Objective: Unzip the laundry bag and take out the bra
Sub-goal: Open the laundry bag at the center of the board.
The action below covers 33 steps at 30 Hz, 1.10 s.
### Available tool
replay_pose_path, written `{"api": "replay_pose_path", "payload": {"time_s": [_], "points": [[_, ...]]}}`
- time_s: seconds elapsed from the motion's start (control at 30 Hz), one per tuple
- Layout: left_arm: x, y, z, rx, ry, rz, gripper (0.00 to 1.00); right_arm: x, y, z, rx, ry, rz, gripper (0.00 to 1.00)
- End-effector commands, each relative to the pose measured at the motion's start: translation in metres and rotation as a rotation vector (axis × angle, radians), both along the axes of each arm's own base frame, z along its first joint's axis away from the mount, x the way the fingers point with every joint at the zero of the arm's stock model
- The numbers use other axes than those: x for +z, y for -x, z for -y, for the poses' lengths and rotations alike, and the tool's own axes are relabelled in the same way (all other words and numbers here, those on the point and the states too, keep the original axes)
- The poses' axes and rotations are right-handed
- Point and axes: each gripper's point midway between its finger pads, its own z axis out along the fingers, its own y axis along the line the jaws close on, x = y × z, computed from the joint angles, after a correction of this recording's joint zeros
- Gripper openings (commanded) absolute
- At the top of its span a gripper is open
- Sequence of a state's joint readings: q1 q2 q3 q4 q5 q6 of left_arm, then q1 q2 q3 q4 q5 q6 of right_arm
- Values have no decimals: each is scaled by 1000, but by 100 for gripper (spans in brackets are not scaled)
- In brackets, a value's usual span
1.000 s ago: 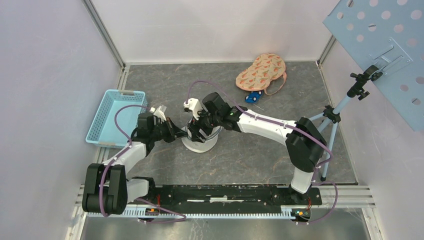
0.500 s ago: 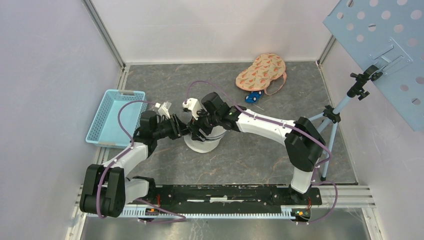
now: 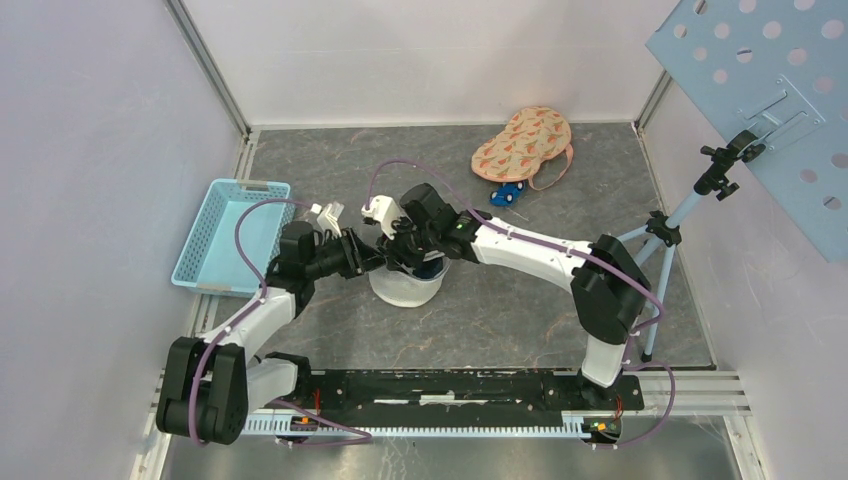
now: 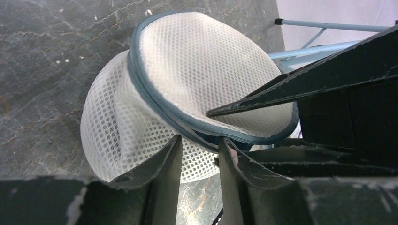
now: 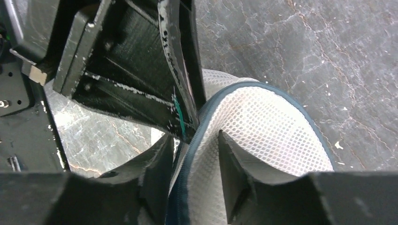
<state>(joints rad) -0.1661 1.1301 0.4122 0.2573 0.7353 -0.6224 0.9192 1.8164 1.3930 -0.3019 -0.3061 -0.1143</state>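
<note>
From above, the laundry bag (image 3: 405, 288) sits mid-table (image 3: 500, 310), with bare surface from 3 to 6 o'clock and a blue basket (image 3: 228, 235) at 9. The left gripper (image 3: 368, 258) and right gripper (image 3: 402, 252) meet over its top.

Left wrist: the jaws are narrowly apart, straddling the zipper seam (image 4: 155, 101); its hold is unclear.

Right wrist: the narrow jaws are closing around the raised teal rim (image 5: 187, 154).
</note>
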Motion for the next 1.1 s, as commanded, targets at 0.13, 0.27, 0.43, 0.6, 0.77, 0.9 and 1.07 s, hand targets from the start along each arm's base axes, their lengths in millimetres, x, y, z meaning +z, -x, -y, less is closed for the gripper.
{"api": "replay_pose_path", "payload": {"time_s": [0.13, 0.27, 0.43, 0.6, 0.77, 0.9, 1.07], "points": [[-2, -11, -14, 48, -126, 40, 31, 43, -22, 13, -46, -25, 155, 27], [-5, -11, -17, 57, -148, 34, 25, 56, -32, 21, -66, -37, 174, 24], [-7, -12, -20, 62, -173, 33, 20, 73, -42, 27, -80, -66, 187, 12], [-7, -14, -24, 69, -201, 49, 20, 99, -58, 37, -100, -144, 177, 0], [4, -16, -27, 62, -230, 105, 29, 128, -57, 44, -73, -280, 99, 0], [29, -14, -21, 24, -207, 193, 49, 141, -48, 46, -52, -378, 54, 0], [57, -7, -20, -35, -228, 324, 53, 159, -49, 49, -72, -486, 15, 0]]}}
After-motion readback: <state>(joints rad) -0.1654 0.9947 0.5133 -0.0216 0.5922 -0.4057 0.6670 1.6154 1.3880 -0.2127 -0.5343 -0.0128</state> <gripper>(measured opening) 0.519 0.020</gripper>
